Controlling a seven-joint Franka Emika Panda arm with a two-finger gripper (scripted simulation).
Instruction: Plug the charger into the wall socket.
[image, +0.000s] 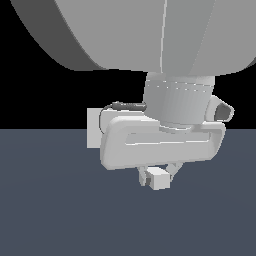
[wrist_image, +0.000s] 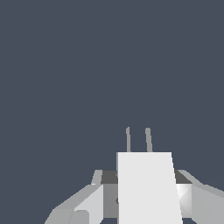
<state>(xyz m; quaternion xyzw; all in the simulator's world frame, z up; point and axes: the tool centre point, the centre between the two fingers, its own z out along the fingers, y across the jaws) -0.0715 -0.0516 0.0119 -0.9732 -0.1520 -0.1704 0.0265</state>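
Note:
The charger (image: 160, 178) is a small off-white block hanging just under the grey hand, above the dark floor. My gripper (image: 156, 176) is shut on it, a finger on each side. In the wrist view the charger (wrist_image: 146, 188) fills the space between the fingers (wrist_image: 94, 199), and its two thin grey prongs (wrist_image: 138, 140) point away from the hand. The wall socket (image: 93, 128) is a light-grey upright plate behind the hand, on the exterior view's left. The hand covers most of the plate, including its holes. The wrist view does not show the socket.
The arm's big grey links (image: 135, 30) fill the upper part of the exterior view, and a dark cable (image: 125, 106) runs along the hand. A flat dark blue-grey floor (image: 50, 210) lies below, with black background above it.

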